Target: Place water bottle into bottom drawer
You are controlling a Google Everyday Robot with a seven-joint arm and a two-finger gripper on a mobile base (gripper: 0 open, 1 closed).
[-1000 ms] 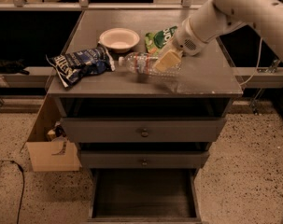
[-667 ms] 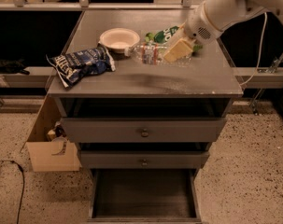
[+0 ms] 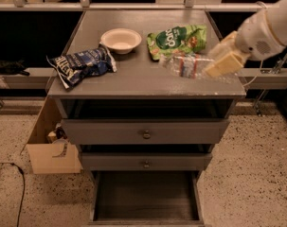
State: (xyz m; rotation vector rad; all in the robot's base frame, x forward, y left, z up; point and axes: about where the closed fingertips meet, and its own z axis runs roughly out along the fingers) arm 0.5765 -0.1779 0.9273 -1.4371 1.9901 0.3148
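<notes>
currently the hand (image 3: 219, 65) pinches one end of the water bottle (image 3: 186, 65) and holds it on its side over the counter (image 3: 133, 82), well to the right of the bowl (image 3: 121, 39) and nearer the front edge. a green snack bag (image 3: 176, 39) lies just right of the bowl, and a blue chip bag (image 3: 81, 65) lies to its front left. the bottom drawer (image 3: 145, 197) is pulled open, far below the bowl.

One cam, high in front, looks down at cabinet (image 3: 133, 77); gripper (image 3: 219, 64) holds water bottle (image 3: 185, 65) upper right.
</notes>
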